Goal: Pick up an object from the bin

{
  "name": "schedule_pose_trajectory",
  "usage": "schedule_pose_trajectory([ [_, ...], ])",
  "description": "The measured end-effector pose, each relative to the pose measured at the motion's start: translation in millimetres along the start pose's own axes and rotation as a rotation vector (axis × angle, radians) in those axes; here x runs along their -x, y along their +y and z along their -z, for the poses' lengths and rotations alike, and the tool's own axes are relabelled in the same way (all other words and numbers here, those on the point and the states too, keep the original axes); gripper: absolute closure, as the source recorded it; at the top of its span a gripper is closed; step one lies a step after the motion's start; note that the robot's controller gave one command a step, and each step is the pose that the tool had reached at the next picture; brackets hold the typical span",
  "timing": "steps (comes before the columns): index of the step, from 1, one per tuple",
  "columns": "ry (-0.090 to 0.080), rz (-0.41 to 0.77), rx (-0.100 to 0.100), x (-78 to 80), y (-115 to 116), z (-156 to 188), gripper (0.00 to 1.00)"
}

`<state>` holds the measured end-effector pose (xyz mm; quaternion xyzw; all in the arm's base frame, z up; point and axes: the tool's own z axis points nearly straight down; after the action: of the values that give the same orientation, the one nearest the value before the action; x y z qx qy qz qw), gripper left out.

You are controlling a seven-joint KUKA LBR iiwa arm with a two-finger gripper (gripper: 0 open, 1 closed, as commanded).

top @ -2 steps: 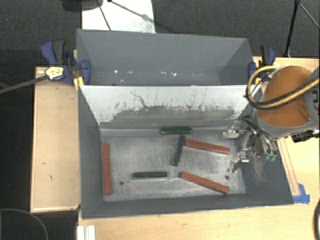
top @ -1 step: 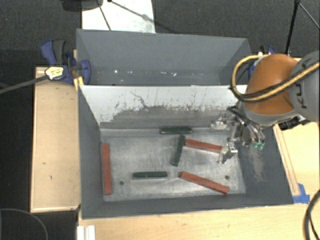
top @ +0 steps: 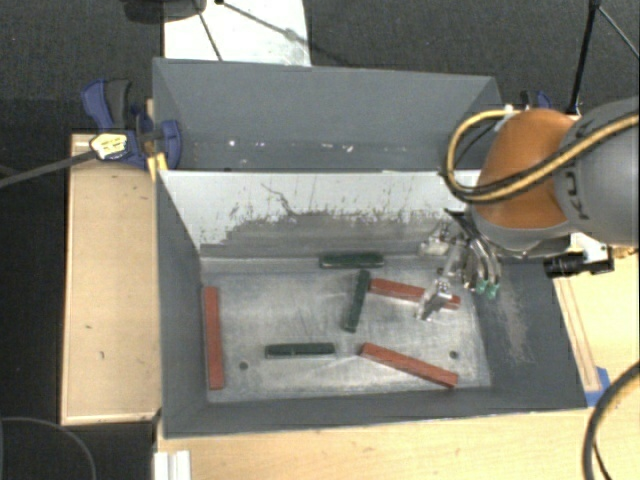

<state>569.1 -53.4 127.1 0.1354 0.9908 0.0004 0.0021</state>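
Gripper low at the right end of a short red stick, with a slip or a nudge as the risks

The gripper [top: 434,306] sits at the right end of the short red stick [top: 402,290] in the right middle of the bin [top: 300,203]; whether it is spread or closed on the stick cannot be told here. A hold so far out on the end would likely let the stick swing or slide free on the lift. The stick's left end lies just beside a tilted dark green stick [top: 354,301], so a dragging lift could knock that one. A longer red stick [top: 408,364] lies near below, a second green stick [top: 351,261] near the back wall, a third [top: 300,349] further left, and another red stick [top: 213,336] well apart along the left wall, out of harm's way.
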Motion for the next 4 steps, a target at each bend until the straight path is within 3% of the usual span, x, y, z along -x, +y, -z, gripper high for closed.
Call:
schedule_pose_trajectory([
  [1,0.0,-0.154,0.0,15.8,25.4,-56.4,0.0],
  [2,-0.006,-0.087,0.0,8.2,34.4,-51.6,1.0],
  [4,-0.002,-0.086,-0.001,7.1,34.1,-49.2,1.0],
])
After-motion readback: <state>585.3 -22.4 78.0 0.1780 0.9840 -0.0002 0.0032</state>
